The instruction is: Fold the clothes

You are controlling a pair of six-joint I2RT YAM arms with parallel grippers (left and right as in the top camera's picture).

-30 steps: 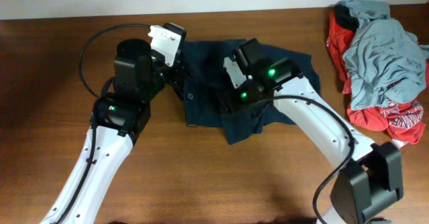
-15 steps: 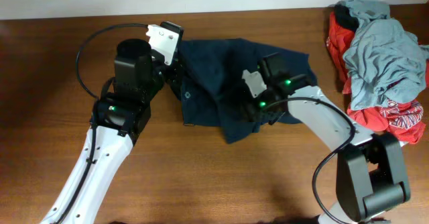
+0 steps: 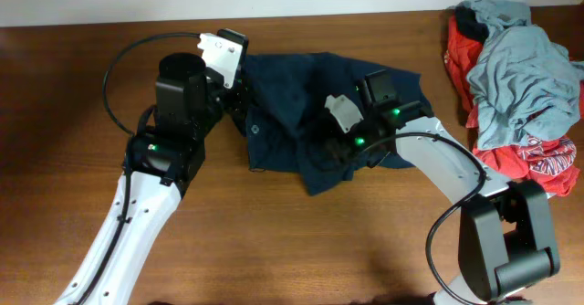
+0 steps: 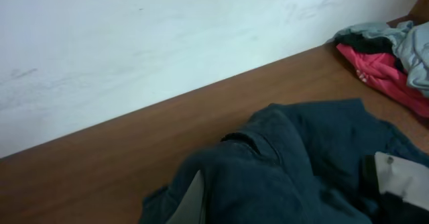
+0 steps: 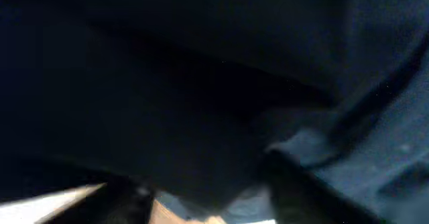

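A navy garment [image 3: 292,113] lies crumpled at the table's middle. It also fills the lower part of the left wrist view [image 4: 288,170]. My left gripper [image 3: 240,99] is at the garment's left edge and is shut on that edge. One pale finger [image 4: 194,197] shows under the cloth. My right gripper [image 3: 336,148] is low over the garment's lower right part. In the right wrist view a dark fold of the garment [image 5: 214,150] sits bunched between its fingers [image 5: 211,197], with bare table below.
A pile of red, grey and dark clothes [image 3: 516,77] lies at the table's right end and shows in the left wrist view [image 4: 382,53]. A white wall [image 4: 167,43] runs along the far edge. Bare wood [image 3: 274,241] lies in front.
My right gripper has moved right and toward the front across the garment and down, and is still closing. The cloth near it has shifted a little. My left arm has barely moved.
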